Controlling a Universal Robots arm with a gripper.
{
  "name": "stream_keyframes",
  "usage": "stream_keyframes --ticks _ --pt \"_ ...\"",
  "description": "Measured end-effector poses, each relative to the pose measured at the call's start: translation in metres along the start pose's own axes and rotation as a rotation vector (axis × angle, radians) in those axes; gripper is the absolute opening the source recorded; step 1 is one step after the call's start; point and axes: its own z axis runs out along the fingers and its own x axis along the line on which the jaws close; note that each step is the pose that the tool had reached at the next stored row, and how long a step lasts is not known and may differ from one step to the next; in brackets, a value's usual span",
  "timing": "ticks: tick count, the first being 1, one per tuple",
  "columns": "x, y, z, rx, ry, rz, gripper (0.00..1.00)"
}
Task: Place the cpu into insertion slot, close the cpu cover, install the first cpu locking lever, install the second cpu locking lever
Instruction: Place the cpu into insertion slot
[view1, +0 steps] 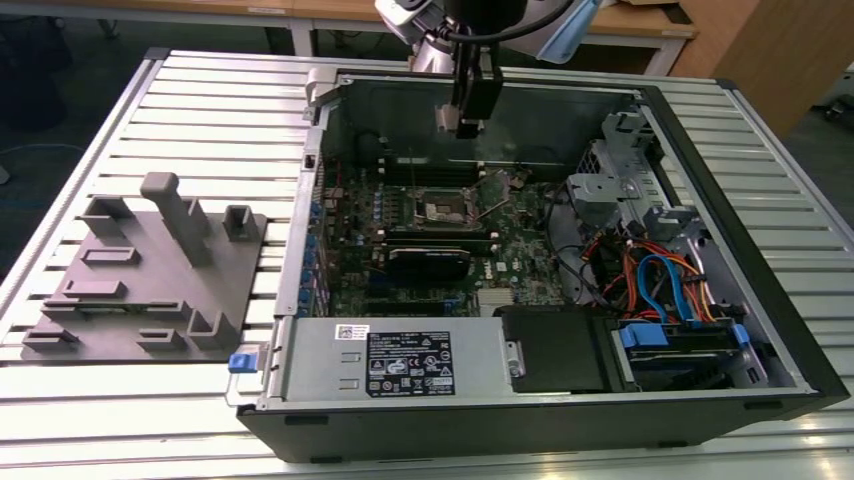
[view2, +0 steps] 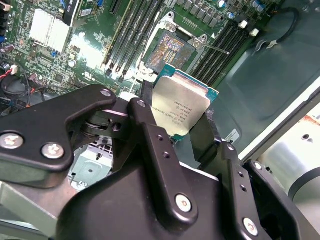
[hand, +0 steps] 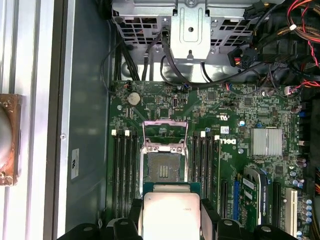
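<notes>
My black pincer (view2: 174, 131) grips the flat, silver-grey-topped square cpu (view2: 184, 102) in the air, and the dark-centred, silver-rimmed square insertion slot (view2: 170, 50) lies open below, just beyond the chip's free edge.

Silver-grey square cpu (view2: 182, 107), green-edged, gripped aloft, level, short of slot, not seated. Slot (hand: 164, 167) left bare: dark centre, silvery rim. Cover (hand: 165, 122) flipped open, hinged at slot's edge, cut-out frame showing board.
</notes>
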Motion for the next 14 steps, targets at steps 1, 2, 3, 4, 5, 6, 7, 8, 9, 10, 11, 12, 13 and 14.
stream_keyframes --ticks 1,2,3,4,5,6,7,8,9,10,11,12,13,14 --pt "0.0 0.0 0.0003 0.0 0.0001 0.0 0.54" --pt "0.0 0.0 0.0007 -0.0001 0.0002 0.0 0.54" --pt "-0.0001 -0.0001 0.0012 -0.0001 0.0002 0.0 0.54" --pt "-0.0001 0.0 0.0018 -0.0001 0.0002 0.0 0.54" --pt "-0.0001 0.0 0.0024 -0.0001 0.0001 0.0 0.54" --pt "-0.0001 -0.0001 0.0029 0.0 0.0001 0.0 0.54" --pt "-0.0001 -0.0001 0.0034 0.0 0.0001 0.0 0.54" --pt "-0.0001 -0.0001 0.0039 0.0 0.0001 0.0 0.54" --pt "-0.0002 -0.0001 0.0044 -0.0001 0.0001 0.0 0.54" --pt "-0.0002 -0.0001 0.005 0.0 0.0001 0.0 0.54" --pt "-0.0002 -0.0001 0.0055 -0.0001 0.0001 0.0 0.54" --pt "-0.0002 -0.0001 0.0059 0.0 0.0001 0.0 0.54" --pt "-0.0002 -0.0001 0.0064 -0.0001 0.0001 0.0 0.54" --pt "-0.0002 -0.0001 0.0068 0.0 0.0 0.0 0.54"
